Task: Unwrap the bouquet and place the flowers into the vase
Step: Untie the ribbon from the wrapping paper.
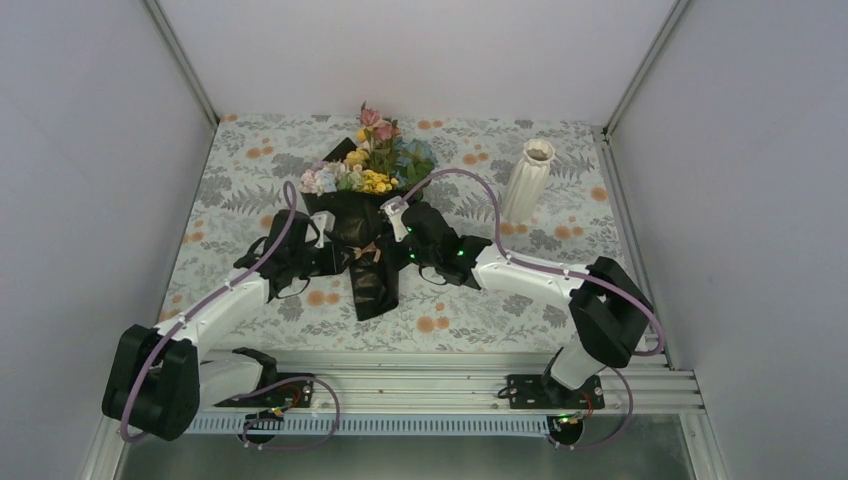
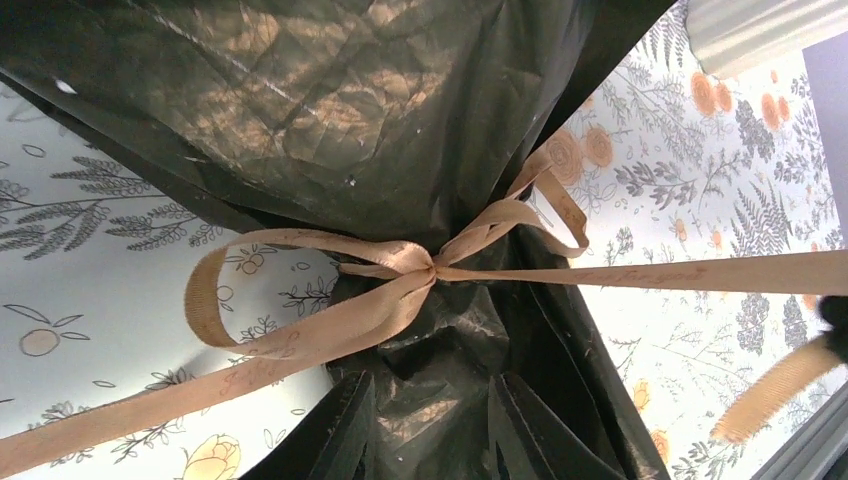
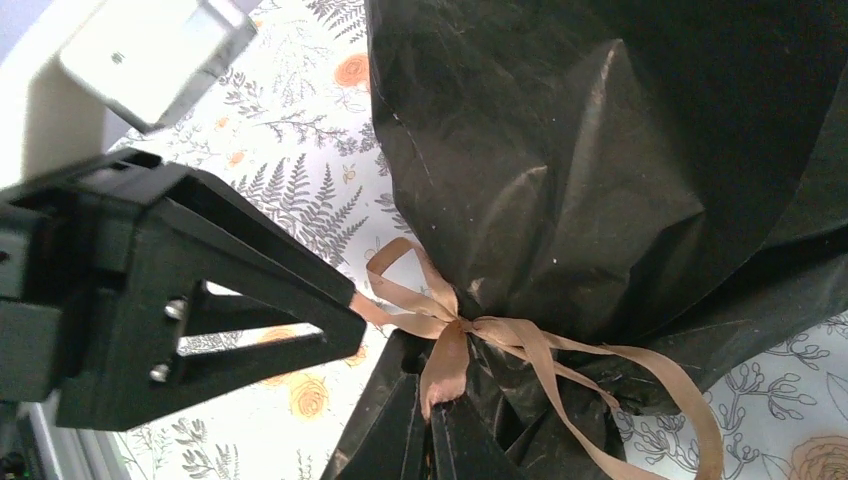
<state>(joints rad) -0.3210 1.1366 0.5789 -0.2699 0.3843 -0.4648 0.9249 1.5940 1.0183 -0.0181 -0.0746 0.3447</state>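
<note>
- Tan ribbon ties the bouquet, which lies mid-tablecloth; vase stands well apart, to the right.
- Claws: right gripper is closed, pinching a ribbon tail; left gripper straddles the black wrap, grip unclear.
- Risk: the pull drags the whole bouquet, or the knot jams instead of slipping.
- Left wrist view shows one tail taut; top view shows only a small bow.

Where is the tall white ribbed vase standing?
In the top view, the tall white ribbed vase stands at the far right of the floral tablecloth, to the right of the black-wrapped bouquet.
</note>
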